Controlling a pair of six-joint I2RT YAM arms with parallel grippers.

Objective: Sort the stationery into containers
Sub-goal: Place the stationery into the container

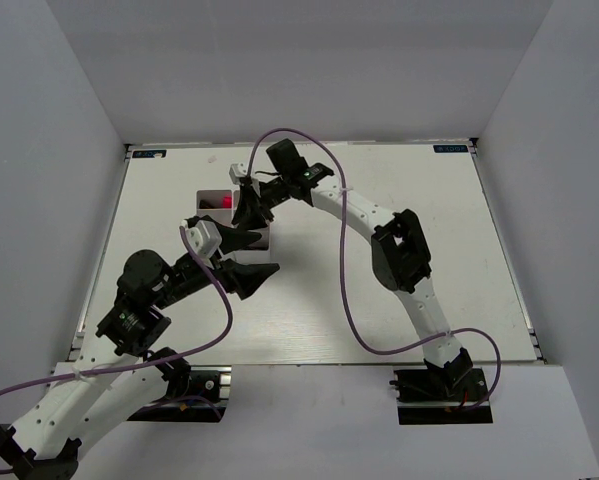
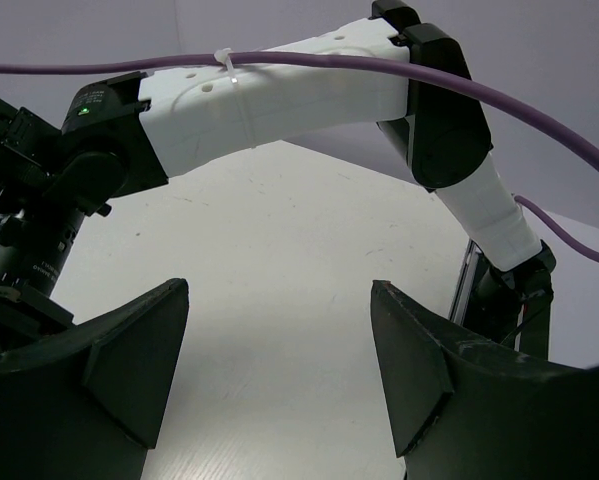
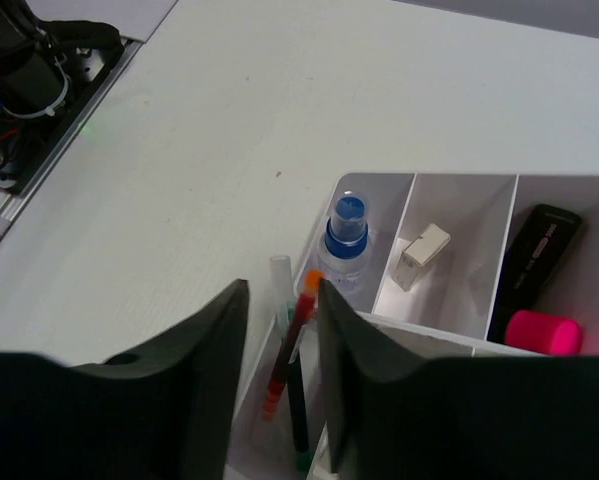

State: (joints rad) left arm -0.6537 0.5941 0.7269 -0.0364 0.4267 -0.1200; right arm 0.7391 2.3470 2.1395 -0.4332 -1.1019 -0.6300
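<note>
While the right pincer (image 3: 279,340) is hovering directly over the white divided box (image 3: 459,345), its jaws are standing slightly apart, wider than any pen, and gripping nothing that I can see. More than four cells of the box are showing in the right wrist view. Under the pincer, the nearest cell is holding three slim pieces standing on end: one red pen (image 3: 284,360) with an orange end, one dark green pen (image 3: 297,410) and one pale stick (image 3: 279,275) with a clear tip. Beyond it, three cells are running in a row: one is carrying a single clear bottle (image 3: 347,235) with a blue cap, the middle one a single small white block (image 3: 421,255), the last a black item and a separate pink cylinder. The left pincer (image 2: 279,370) is hanging just beside the box, over bare bench (image 2: 279,230), jaws spread wide and empty
</note>
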